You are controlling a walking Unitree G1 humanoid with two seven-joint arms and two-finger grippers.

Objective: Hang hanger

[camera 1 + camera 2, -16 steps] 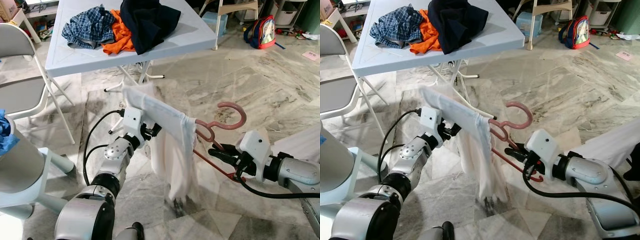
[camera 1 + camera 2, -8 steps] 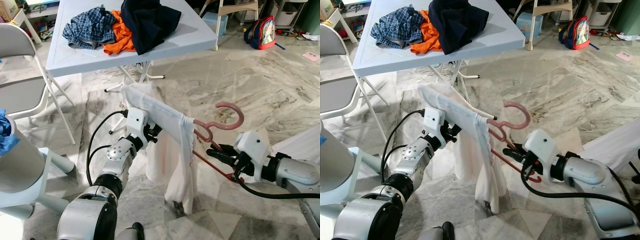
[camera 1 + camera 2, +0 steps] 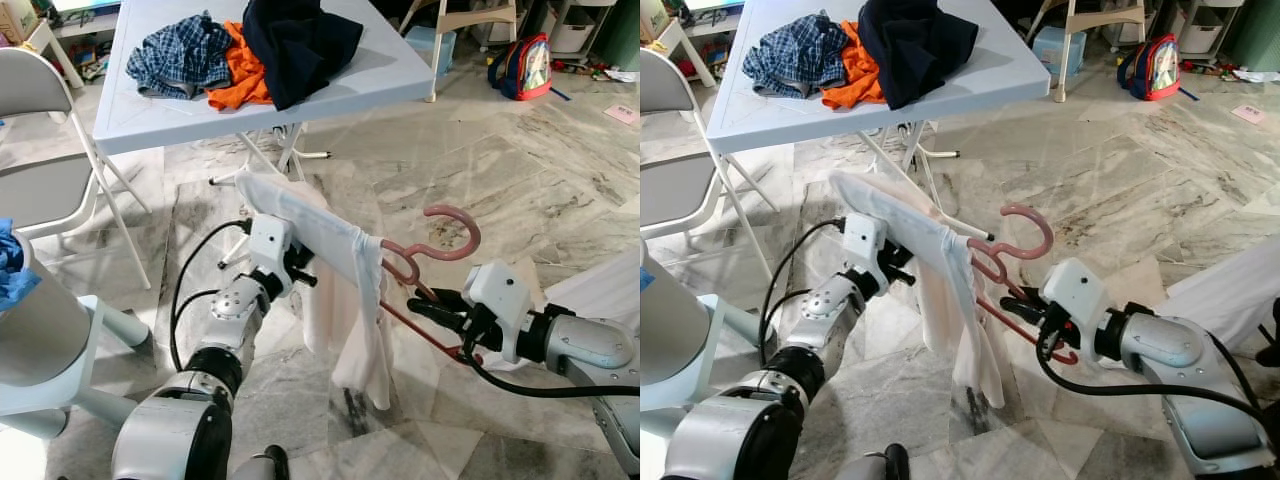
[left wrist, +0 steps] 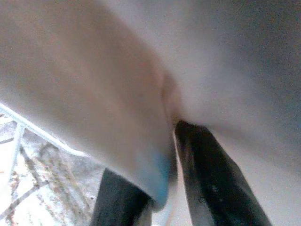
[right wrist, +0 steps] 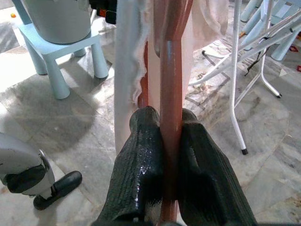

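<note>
A pink-red hanger [image 3: 452, 232] is held up above the marble floor between my two arms, its hook pointing up and right. A white garment [image 3: 325, 250] is draped over its left arm and hangs down. My left gripper [image 3: 303, 272] is shut on the white garment at the hanger's left end; in the left wrist view its black fingers [image 4: 211, 183] pinch the pale cloth [image 4: 117, 94]. My right gripper [image 3: 420, 308] is shut on the hanger's right arm; the right wrist view shows it clamped between both fingers [image 5: 143, 155].
A light blue table [image 3: 380, 85] behind holds a plaid shirt [image 3: 175, 55], an orange garment [image 3: 240, 70] and a dark one [image 3: 300, 40]. A folding chair [image 3: 45, 180] and a pale stool [image 3: 70, 380] stand at the left. A backpack [image 3: 520, 62] lies far right.
Both arms have carried the hanger and garment slightly left. The hanging end of the white cloth has swung and gathered closer under the hanger.
</note>
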